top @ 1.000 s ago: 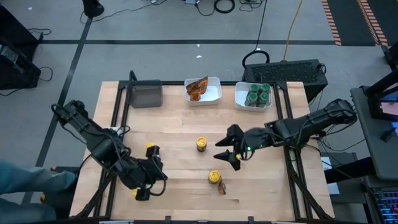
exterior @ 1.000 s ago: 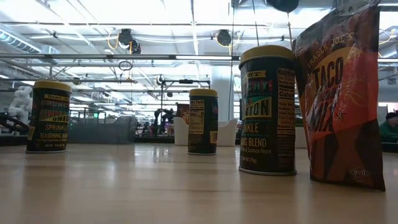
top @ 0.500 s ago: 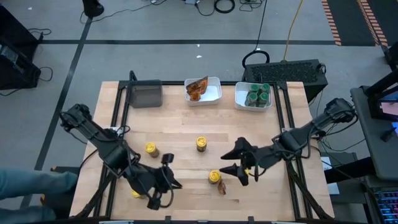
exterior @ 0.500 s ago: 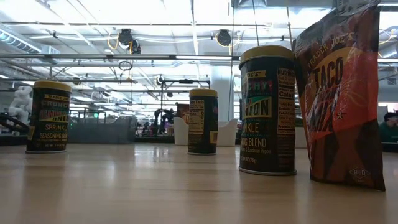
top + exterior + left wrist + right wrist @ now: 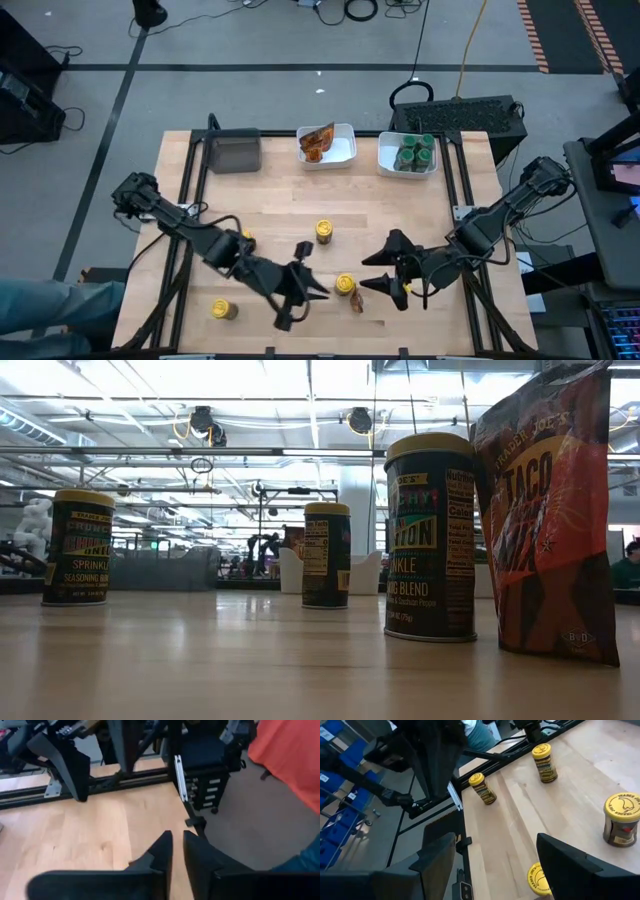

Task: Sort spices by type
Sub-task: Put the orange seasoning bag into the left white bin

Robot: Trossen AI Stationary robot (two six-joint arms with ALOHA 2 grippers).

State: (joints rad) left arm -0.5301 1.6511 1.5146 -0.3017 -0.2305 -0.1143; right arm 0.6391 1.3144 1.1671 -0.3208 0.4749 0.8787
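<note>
Yellow-lidded jars stand upright on the wooden table: one mid-table (image 5: pixel 323 232), one nearer the front (image 5: pixel 345 285), two on the left (image 5: pixel 222 310) (image 5: pixel 243 240). An orange-brown packet (image 5: pixel 357 300) stands on its lower edge beside the front jar, as the low view shows (image 5: pixel 548 520). My left gripper (image 5: pixel 318 291) is shut and hovers just left of the front jar. My right gripper (image 5: pixel 365 271) is open, just right of that jar and packet; the jar's lid (image 5: pixel 538 877) shows near one finger. Neither gripper touches anything.
At the far edge sit a grey tray (image 5: pixel 235 150), a white tray (image 5: pixel 345 152) with orange-brown packets, and a white tray (image 5: pixel 385 165) with green-lidded jars. Both arms reach over the near half of the table, with bare wood between them and the trays.
My left gripper has swept from between the two left jars toward the table's right, ending beside the front jar. My right gripper has moved toward the near edge and a little to the right. The jars and the packet have stayed put.
</note>
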